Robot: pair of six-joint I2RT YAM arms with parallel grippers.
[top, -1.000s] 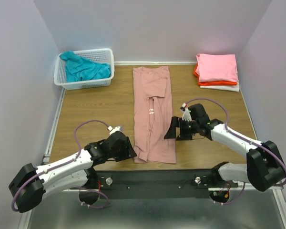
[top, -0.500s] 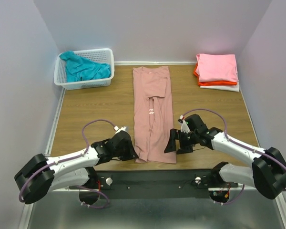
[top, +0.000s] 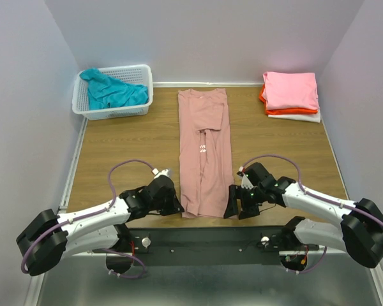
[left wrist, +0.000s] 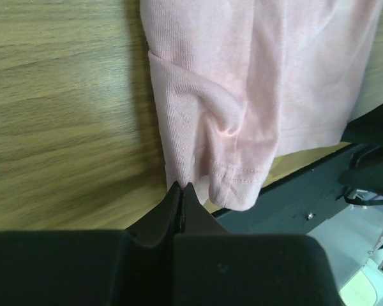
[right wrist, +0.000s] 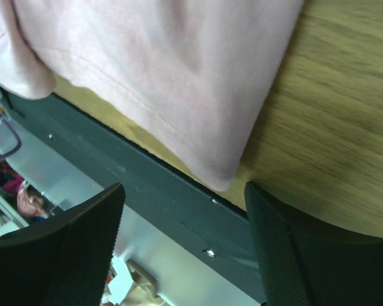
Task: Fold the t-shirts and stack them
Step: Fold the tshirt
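The dusty-pink t-shirt [top: 205, 153] lies folded into a long strip down the middle of the table, with small white print at its centre. My left gripper [top: 179, 206] is at its near left corner. In the left wrist view that gripper [left wrist: 182, 188] is shut, its tips pinching the hem corner of the pink cloth [left wrist: 255, 83]. My right gripper [top: 233, 203] stands open at the near right corner. In the right wrist view its fingers [right wrist: 83, 242] straddle the cloth's corner [right wrist: 166, 70] without touching it, and the gripper [right wrist: 184, 191] hangs over the table's front edge.
A white lattice basket [top: 83, 105] at the back left holds a teal shirt [top: 115, 92]. At the back right sits a folded stack: bright pink [top: 290, 89] on orange [top: 271, 109] on white [top: 303, 117]. A dark rail [top: 204, 239] runs along the near table edge.
My left gripper has shut at the shirt's near left corner. My right arm has drawn back along the shirt's right edge to the near corner, its jaws narrowing somewhat.
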